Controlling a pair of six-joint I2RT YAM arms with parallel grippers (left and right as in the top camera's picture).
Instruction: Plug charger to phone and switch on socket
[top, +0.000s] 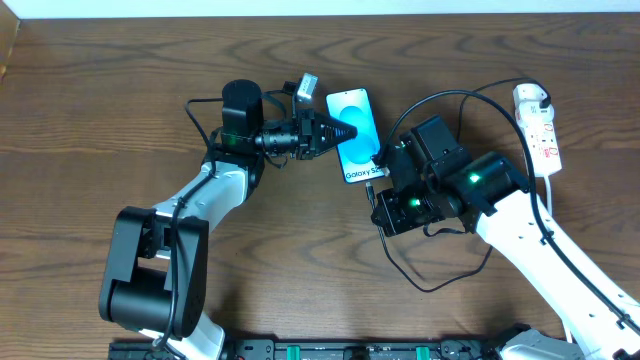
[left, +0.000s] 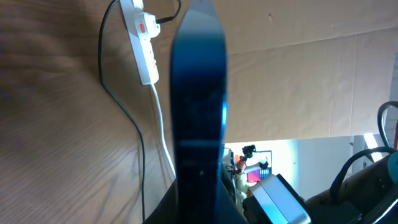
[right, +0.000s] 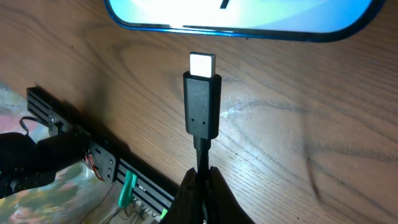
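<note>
Right jaws pinching charger (right: 202, 109), tip facing phone (right: 236, 15)

On the brown wooden worktop (top: 120, 100) lie a long white power strip with red marks (top: 540, 130), a thin black looping cable (top: 462, 93), and a slim blue-screened phone (top: 352, 125) in the middle.

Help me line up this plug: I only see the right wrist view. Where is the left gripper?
Observer: In the overhead view, the left gripper has its tip over the left side of the phone.
Operator: And the socket?
Observer: The socket lies well to the phone's right, apart from it.
Operator: Is the charger connected there?
Observer: The black cable of the charger runs up to the socket's far end.
</note>
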